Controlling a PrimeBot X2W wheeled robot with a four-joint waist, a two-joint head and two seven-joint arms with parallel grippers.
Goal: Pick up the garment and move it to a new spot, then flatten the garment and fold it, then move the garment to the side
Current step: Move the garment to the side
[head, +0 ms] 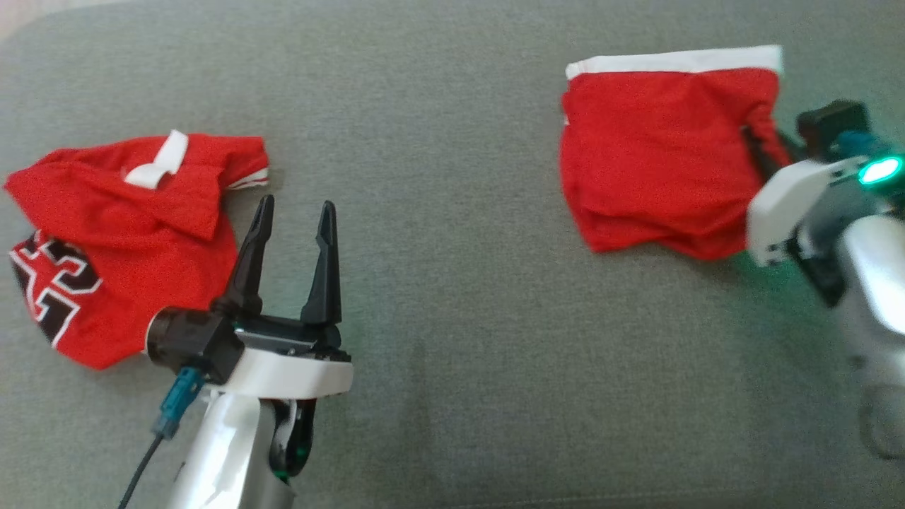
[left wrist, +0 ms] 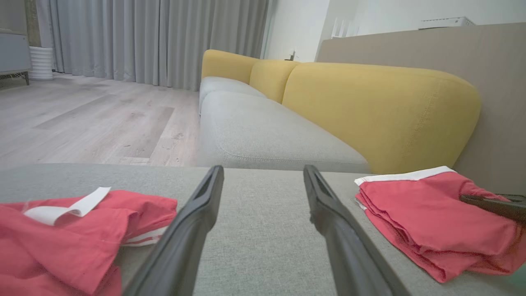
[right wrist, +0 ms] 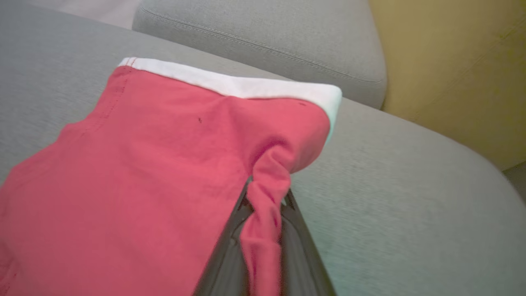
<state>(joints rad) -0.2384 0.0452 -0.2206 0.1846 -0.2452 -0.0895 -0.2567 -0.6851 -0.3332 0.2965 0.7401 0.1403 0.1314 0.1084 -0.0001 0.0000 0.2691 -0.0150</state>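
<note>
A folded red garment (head: 657, 148) with a white band along its far edge lies on the grey cushion at the right. My right gripper (head: 762, 141) is shut on a bunched pinch of cloth at its right edge. The right wrist view shows that red fold (right wrist: 267, 181) squeezed between the dark fingers of my right gripper (right wrist: 267, 195). From the left wrist, the same garment (left wrist: 427, 218) shows at the right. My left gripper (head: 293, 212) stands open over bare cushion at the lower left, and nothing is between its fingers (left wrist: 193, 222).
A crumpled red jersey (head: 134, 233) with a white collar and black number lies at the far left, beside my left gripper. The grey cushion (head: 452, 177) stretches between the two garments. A yellow sofa backrest (left wrist: 370, 102) rises behind, with wooden floor (left wrist: 82, 119) beyond.
</note>
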